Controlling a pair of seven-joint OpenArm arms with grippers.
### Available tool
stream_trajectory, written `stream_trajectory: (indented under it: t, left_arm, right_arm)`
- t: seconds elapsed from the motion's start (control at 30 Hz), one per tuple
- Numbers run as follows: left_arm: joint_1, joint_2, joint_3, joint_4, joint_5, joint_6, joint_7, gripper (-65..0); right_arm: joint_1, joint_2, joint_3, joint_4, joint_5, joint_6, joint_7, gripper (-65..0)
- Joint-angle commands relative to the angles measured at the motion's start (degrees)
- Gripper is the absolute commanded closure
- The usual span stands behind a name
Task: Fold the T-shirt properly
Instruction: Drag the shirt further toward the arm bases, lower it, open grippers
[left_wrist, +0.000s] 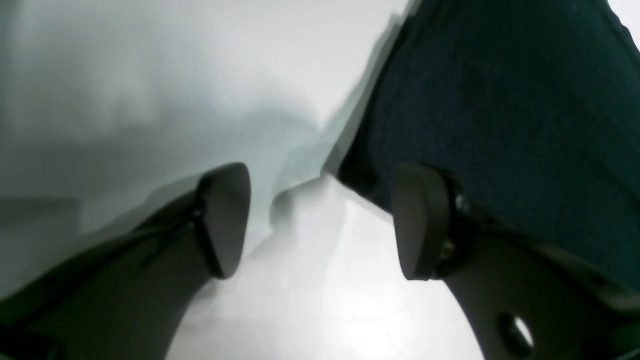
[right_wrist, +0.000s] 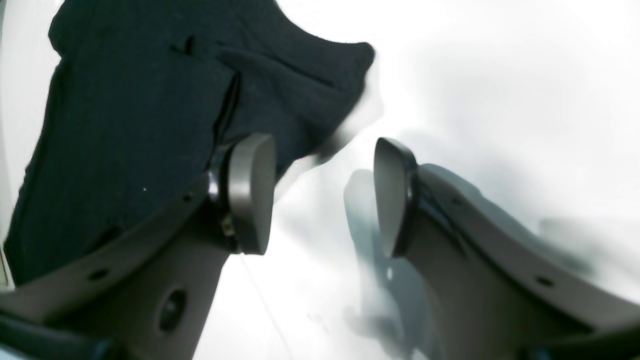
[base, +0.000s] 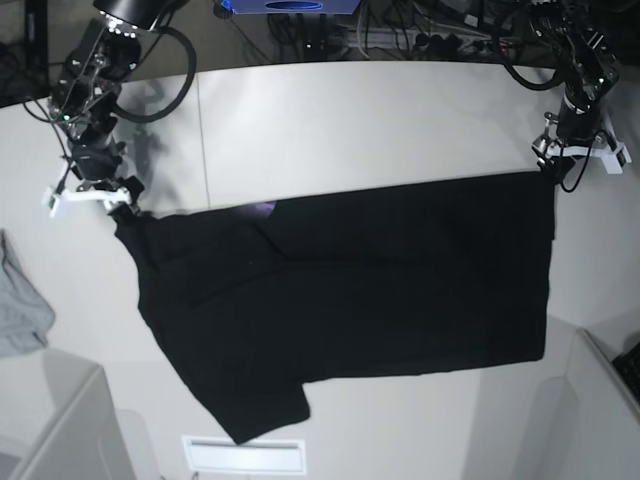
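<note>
The black T-shirt (base: 380, 290) lies spread flat on the white table (base: 350, 120), one sleeve pointing to the front. A small purple bit of print (base: 262, 208) shows at a fold near its back edge. My right gripper (base: 92, 195) is raised at the shirt's back left corner. In the right wrist view it (right_wrist: 324, 195) is open, with the cloth (right_wrist: 150, 125) lying behind its left finger (right_wrist: 252, 195). At the back right corner my left gripper (base: 578, 155) also stands open (left_wrist: 322, 222), the shirt's edge (left_wrist: 500, 125) just beyond its right finger (left_wrist: 420, 220). Neither holds cloth.
A small light grey cloth (base: 20, 310) lies at the table's left edge. Cables and equipment (base: 400, 30) crowd the back edge. Raised white panels sit at the front left (base: 60, 430) and front right (base: 600, 400) corners, with a slot (base: 243, 455) at the front.
</note>
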Motion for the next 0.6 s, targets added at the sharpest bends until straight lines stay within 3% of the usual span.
stream_trajectory:
  t: [0.0,0.17,0.57]
  left_arm:
    - [-0.7,-0.71,-0.22,0.74,-0.55,-0.59,-1.15,-42.8]
    - [-2.99,-0.71,-0.13,-2.34,-0.55,-0.59,-1.06,-42.8]
    - [-4.13,-0.89,5.58,-4.71,-0.29,-0.59,-1.24,-42.6]
  right_arm:
    - [0.77,0.09,0.6,0.81,0.65,0.51,1.06,-30.3]
    - [4.11,-1.14,2.45,-3.67,0.65,0.6,1.06,-30.5]
    - [10.96,0.44,2.19,-15.89,0.56,0.6,1.14,-30.0]
